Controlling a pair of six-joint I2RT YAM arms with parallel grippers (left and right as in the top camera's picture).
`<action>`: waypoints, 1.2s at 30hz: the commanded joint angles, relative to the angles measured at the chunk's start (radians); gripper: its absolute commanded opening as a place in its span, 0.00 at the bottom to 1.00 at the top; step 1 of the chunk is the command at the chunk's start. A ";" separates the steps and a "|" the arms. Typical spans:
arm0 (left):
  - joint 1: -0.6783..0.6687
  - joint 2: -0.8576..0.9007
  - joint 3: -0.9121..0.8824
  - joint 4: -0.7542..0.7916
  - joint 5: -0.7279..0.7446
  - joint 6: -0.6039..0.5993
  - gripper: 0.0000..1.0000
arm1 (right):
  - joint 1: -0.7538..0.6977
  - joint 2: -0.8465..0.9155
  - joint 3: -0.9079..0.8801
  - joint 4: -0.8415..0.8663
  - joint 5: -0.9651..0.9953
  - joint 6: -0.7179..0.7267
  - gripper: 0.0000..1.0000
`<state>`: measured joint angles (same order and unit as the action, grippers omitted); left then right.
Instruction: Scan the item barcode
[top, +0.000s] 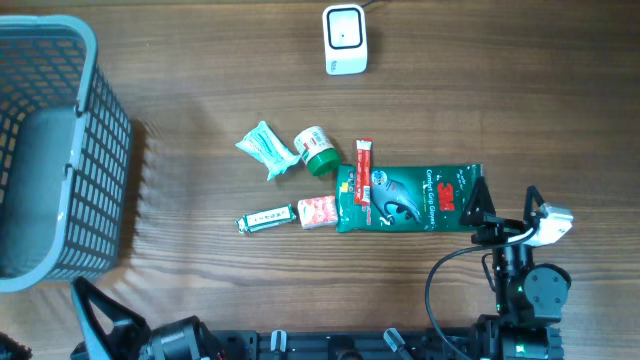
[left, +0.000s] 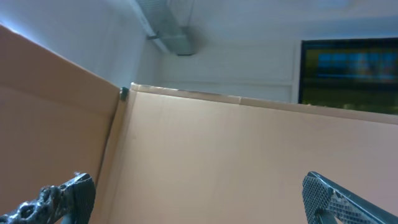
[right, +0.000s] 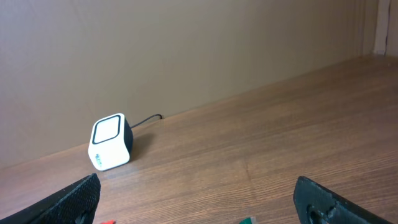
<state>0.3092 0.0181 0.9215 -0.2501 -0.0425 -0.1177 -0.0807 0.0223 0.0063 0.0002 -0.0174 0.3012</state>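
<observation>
Several small items lie mid-table. The largest is a green 3M glove pack (top: 405, 197). Around it are a red stick packet (top: 363, 170), a green-capped bottle (top: 316, 150), a teal packet (top: 266, 148), a red-and-white packet (top: 317, 211) and a small tube (top: 265, 218). The white barcode scanner (top: 345, 38) stands at the far edge and also shows as the white scanner (right: 111, 142) in the right wrist view. My right gripper (top: 505, 205) hangs open at the glove pack's right end, holding nothing (right: 200, 205). My left gripper (left: 199, 202) is open and empty, facing a tan wall.
A grey-blue mesh basket (top: 95, 150) takes up the left side of the table. The left arm (top: 110, 325) is moving, raised high, at the near left edge. The scanner's cable (right: 146, 119) runs back toward the wall.
</observation>
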 joint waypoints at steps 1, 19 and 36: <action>-0.004 -0.009 -0.006 0.106 0.042 -0.011 1.00 | 0.003 -0.002 -0.001 0.005 0.007 -0.011 1.00; -0.006 0.003 -0.006 0.230 0.042 -0.051 1.00 | 0.003 -0.002 -0.001 0.007 0.030 -0.069 1.00; -0.006 0.003 -0.095 -0.293 0.130 -0.152 1.00 | 0.003 0.472 0.170 0.166 -0.391 0.045 1.00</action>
<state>0.3092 0.0204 0.8623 -0.5392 0.0177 -0.2543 -0.0807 0.3355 0.0452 0.1444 -0.3389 0.3698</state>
